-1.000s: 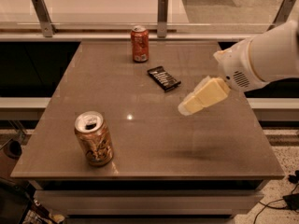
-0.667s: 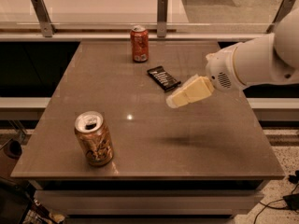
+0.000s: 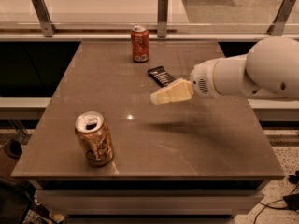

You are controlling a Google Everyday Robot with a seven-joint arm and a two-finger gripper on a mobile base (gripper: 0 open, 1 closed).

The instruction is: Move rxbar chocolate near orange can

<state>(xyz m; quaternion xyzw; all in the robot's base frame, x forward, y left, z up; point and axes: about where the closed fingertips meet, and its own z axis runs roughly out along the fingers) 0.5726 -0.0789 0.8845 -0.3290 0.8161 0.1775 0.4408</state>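
Near edge, 7 o'clock: orange can (image 3: 94, 138) stands upright on the surface (image 3: 196, 143), well apart from the bar.
Middle, toward 2 o'clock: claw (image 3: 155, 98) hovers over the surface on a white arm (image 3: 243, 73) reaching in from 3 o'clock, tip pointing to 9 o'clock. How far open it is cannot be told.
Just beyond the claw, 12 o'clock: rxbar chocolate (image 3: 161, 75) lies flat.
Far edge, 12 o'clock: slim red can (image 3: 139, 44) stands upright.
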